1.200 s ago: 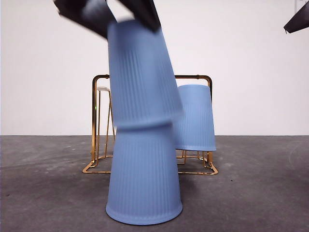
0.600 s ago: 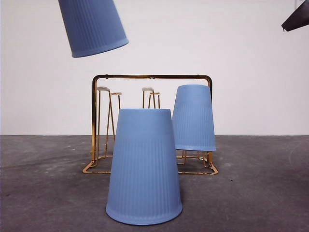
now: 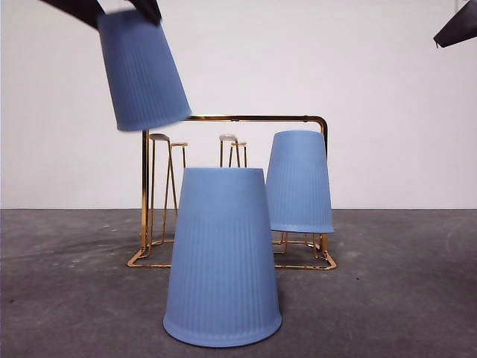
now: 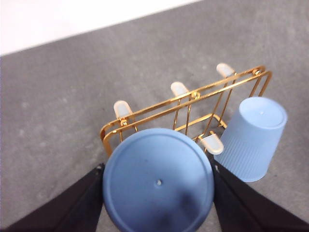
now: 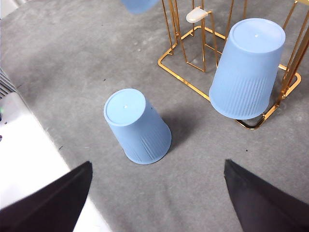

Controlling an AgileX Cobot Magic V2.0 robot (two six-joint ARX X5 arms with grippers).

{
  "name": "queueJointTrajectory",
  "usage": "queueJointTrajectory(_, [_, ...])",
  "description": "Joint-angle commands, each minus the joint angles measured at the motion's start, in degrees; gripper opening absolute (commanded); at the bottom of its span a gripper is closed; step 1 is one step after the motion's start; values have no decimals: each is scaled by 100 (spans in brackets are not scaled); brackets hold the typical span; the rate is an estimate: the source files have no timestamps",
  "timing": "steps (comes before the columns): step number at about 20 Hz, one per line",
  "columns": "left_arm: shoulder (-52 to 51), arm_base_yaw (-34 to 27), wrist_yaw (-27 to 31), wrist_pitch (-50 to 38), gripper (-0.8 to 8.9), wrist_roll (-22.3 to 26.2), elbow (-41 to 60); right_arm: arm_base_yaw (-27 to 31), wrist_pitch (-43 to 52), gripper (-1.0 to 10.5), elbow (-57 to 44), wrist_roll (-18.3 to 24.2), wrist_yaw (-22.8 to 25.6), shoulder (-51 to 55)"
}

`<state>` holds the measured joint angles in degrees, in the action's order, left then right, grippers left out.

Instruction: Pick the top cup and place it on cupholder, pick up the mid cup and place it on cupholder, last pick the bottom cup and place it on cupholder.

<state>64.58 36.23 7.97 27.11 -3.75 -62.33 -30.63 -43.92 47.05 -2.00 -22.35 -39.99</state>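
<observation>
My left gripper (image 4: 157, 170) is shut on a blue ribbed cup (image 4: 158, 186), held upside down in the air. In the front view this cup (image 3: 141, 74) hangs tilted at the upper left, above the left end of the gold wire cupholder (image 3: 231, 118), with the gripper (image 3: 104, 7) at its top. A second blue cup (image 3: 299, 183) sits upside down over a prong at the cupholder's right end. The third cup (image 3: 222, 257) stands upside down on the table in front of the cupholder. My right gripper (image 5: 157, 166) is open and empty, raised off to the right of this table cup (image 5: 137, 125).
White-tipped prongs (image 4: 179, 89) of the cupholder stand free at its middle and left. The grey table (image 3: 402, 298) runs to a white wall. A white edge (image 5: 29, 159) borders the table beside the right arm, whose black tip (image 3: 458, 28) shows at the top right.
The left gripper pulled the cup up off the table cup, carried it up and to the left, and has now lowered it a little toward the cupholder's left end. The right arm stayed still.
</observation>
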Motion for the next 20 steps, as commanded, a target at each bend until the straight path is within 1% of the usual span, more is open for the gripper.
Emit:
queueJointTrajectory(1, [254, -76, -153, -173, 210, 133, -118, -37, 57, 433, 50, -59, -17, -28])
queueJointTrajectory(7, [737, -297, -219, -269, 211, 164, -118, -37, 55, 433, 50, -59, -17, -28])
queueJointTrajectory(10, [1008, -387, -553, -291, 211, 162, -118, -37, 57, 433, 50, -59, -17, -28])
queueJointTrajectory(16, [1707, -398, -592, -273, 215, 190, -118, -37, 57, 433, 50, -57, -17, -31])
queueJointTrajectory(20, [1967, -398, -678, -264, 227, 201, -118, -35, 57, 433, 50, -52, -17, -35])
